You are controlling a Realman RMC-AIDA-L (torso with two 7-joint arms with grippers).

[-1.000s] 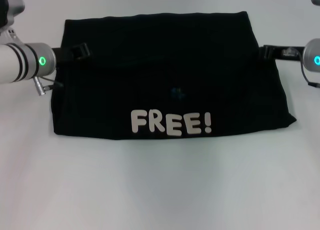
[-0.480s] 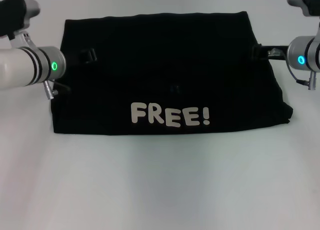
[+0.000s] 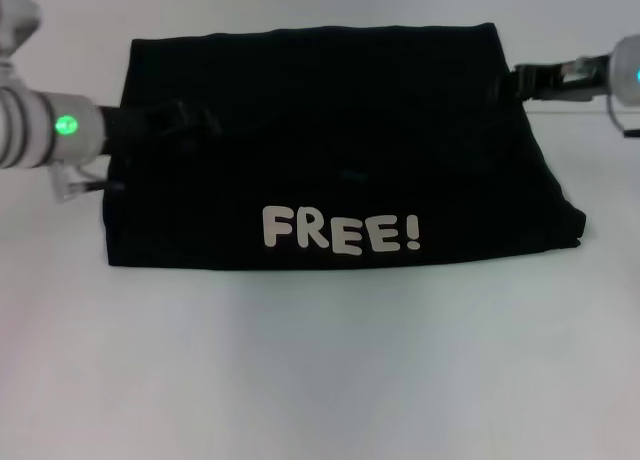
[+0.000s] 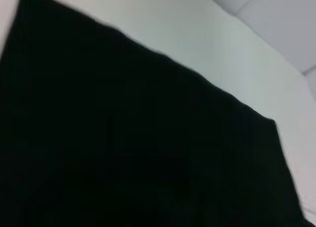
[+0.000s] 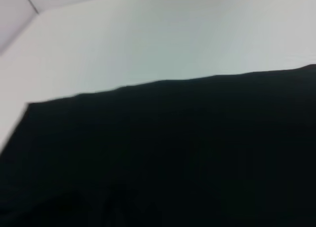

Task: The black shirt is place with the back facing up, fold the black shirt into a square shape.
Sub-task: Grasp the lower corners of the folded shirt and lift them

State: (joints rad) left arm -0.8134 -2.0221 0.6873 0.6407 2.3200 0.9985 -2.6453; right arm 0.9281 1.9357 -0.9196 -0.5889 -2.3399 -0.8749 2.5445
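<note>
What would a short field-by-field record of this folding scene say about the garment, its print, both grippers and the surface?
garment: black soft fabric shirt, folded into a wide rectangle, lying flat
print: pale "FREE!" lettering near the shirt's front edge
left gripper: over the shirt's left side
right gripper: at the shirt's right edge
jaws: state unclear on both
surface: plain white table

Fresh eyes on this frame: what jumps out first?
The black shirt, folded into a wide band mid-table, with white "FREE!" lettering along its near edge. The left tool reaches over its left side; the right tool meets its far right edge.
</note>
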